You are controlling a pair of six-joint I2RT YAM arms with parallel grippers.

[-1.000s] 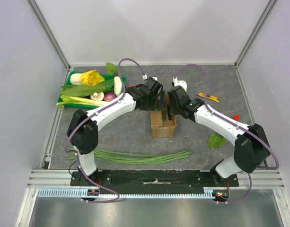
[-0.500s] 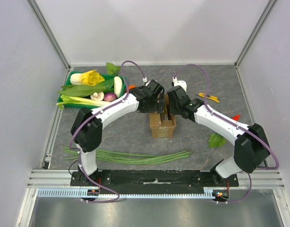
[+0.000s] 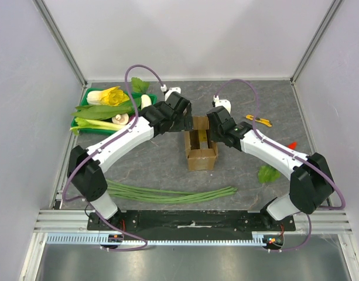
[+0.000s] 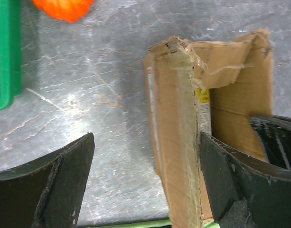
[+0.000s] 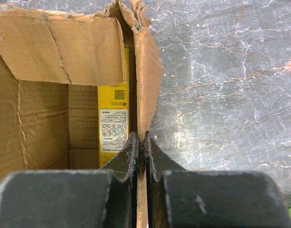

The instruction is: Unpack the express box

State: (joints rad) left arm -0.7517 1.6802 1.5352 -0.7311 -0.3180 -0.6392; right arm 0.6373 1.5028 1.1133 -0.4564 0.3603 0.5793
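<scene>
Express box (image 3: 201, 158), brown corrugated cardboard, stood upright approx. mid tabletop (image 3: 144, 167), top flaps open, edges torn & ragged.

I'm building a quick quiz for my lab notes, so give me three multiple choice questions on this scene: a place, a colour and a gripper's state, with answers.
1. Where is the slim yellow carton relative to the brown corrugated cardboard express box? A) inside it B) on top of its flaps C) outside, behind it
2. What colour is the plastic vegetable tray? A) blue B) green C) white
3. The right gripper is: A) wide open B) shut on nothing C) shut on the box's wall
Answers: 1 A, the carton stands between the box's inner walls. 2 B, its rim is green. 3 C, both fingers pinch the cardboard edge.
</scene>
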